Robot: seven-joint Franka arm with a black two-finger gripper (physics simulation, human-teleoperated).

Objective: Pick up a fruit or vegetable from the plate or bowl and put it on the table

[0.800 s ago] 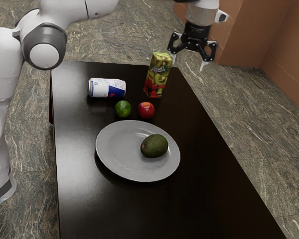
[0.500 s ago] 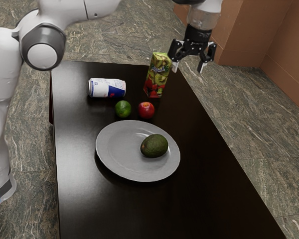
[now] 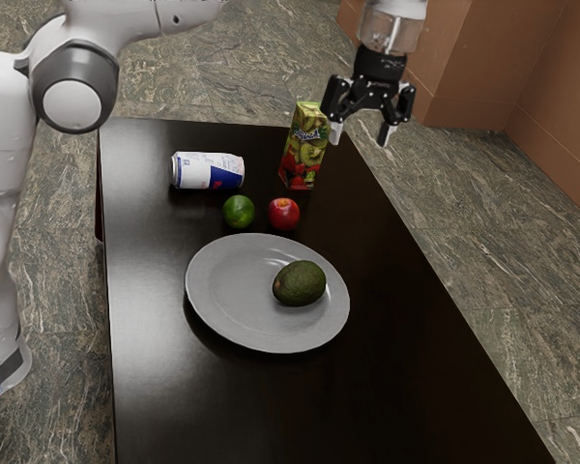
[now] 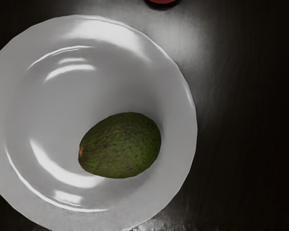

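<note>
One round, light grey plate (image 3: 222, 314) sat on the dark, glossy table (image 3: 367, 387), around the middle between its side edges, and it held a single avocado (image 3: 300, 284). The avocado lay on its side, off the plate's centre, toward the exterior view's right. Its egg-shaped skin was dark green, rough and speckled, and the brownish stem end pointed in across the plate. The wrist view showed the plate's smooth, shiny surface, with a broad rim around a shallow round well and bright curved reflections.

Just beyond the plate, on the side toward the far edge, a green lime (image 3: 239, 212) and a red apple (image 3: 283, 214) rested on the tabletop, near each other but apart. The apple had a yellowish patch at its top. Farther back, toward the exterior view's left, a white, blue and red drink can (image 3: 208, 171) lay on its side. A boxy juice carton (image 3: 304, 147) with fruit pictures stood upright near the table's far corner at the exterior view's right.

The black gripper (image 3: 360, 136) hung pointing down, well above the tabletop, its jaws spread wide. Veined stone flooring (image 3: 483, 232) surrounded the table.
</note>
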